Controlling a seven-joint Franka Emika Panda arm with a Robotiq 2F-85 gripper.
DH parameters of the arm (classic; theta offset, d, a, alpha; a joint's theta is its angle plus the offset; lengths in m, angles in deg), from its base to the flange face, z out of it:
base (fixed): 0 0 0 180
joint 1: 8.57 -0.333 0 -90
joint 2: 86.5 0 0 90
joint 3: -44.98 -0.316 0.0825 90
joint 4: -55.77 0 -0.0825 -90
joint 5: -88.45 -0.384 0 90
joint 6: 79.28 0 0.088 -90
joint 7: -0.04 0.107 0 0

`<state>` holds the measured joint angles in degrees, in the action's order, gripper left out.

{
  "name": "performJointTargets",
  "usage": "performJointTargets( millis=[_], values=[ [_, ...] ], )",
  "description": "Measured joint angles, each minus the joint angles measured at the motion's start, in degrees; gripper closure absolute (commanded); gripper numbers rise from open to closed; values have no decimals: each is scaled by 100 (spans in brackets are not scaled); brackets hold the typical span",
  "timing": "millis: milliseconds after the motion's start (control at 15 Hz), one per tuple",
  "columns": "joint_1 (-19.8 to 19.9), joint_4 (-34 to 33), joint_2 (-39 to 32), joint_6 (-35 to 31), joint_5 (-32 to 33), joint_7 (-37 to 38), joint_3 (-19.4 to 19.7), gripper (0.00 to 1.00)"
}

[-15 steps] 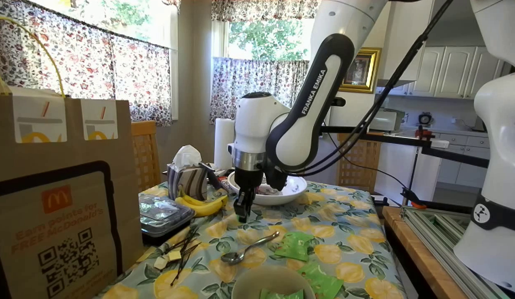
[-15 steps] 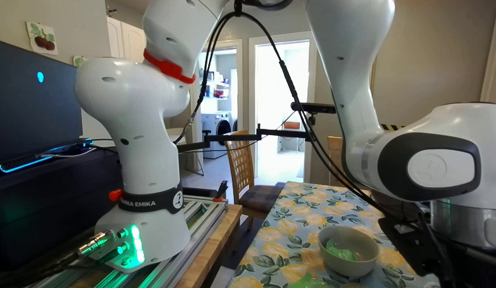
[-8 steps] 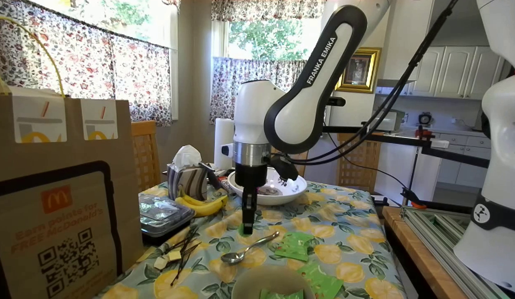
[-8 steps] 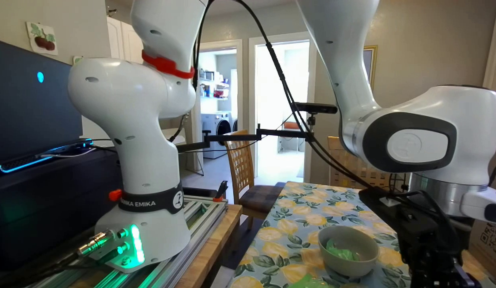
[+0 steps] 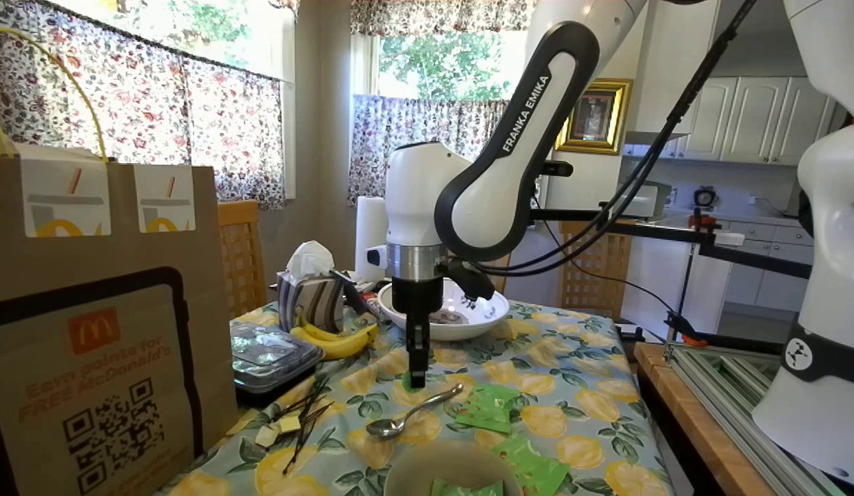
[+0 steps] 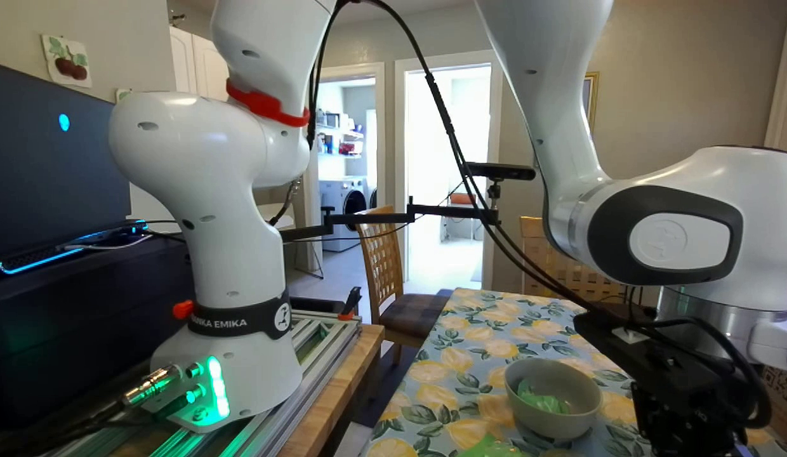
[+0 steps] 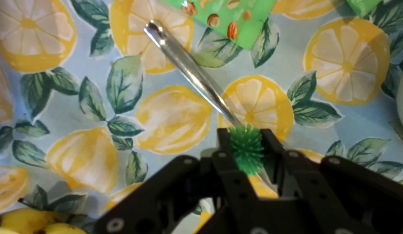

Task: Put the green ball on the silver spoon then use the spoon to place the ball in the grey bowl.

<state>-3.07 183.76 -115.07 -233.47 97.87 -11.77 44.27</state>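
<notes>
You have the green ball (image 7: 247, 151) pinched between the fingers (image 7: 223, 140) of your gripper (image 7: 246, 139), its spikes filling the narrow gap just below and right of centre in the wrist view. Below it your silver spoon (image 7: 195, 77) slants in from the upper left, and the ball hides part of it (in an exterior view you can see the fingers apart from the handle, though their height is hard to judge). The spoon lies on a blue lemon-print tablecloth (image 5: 565, 358), with green packets (image 5: 492, 408) to its right. The grey bowl (image 6: 549, 426), with a green wrapper (image 6: 541, 401) inside, sits at the bottom edge of that frame. Behind your gripper, mid-frame, stands a wide white bowl (image 5: 468, 331); bananas (image 5: 341, 345), a tissue box (image 5: 317, 306) and a plastic box (image 5: 275, 355) crowd the left, next to a big paper bag (image 5: 117, 255). To the right you have a broad stretch of cloth, ending at the table's edge beside a wooden board (image 5: 706, 430) and the arm base (image 5: 802, 399).
</notes>
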Motion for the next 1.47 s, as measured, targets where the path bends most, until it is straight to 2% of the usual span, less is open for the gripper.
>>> performJointTargets(
  millis=[600,1467],
  values=[
    [-41,-553,-522,251,6,-106,-76,93],
    [-256,-920,-876,353,6,-107,-117,93]
  ],
)
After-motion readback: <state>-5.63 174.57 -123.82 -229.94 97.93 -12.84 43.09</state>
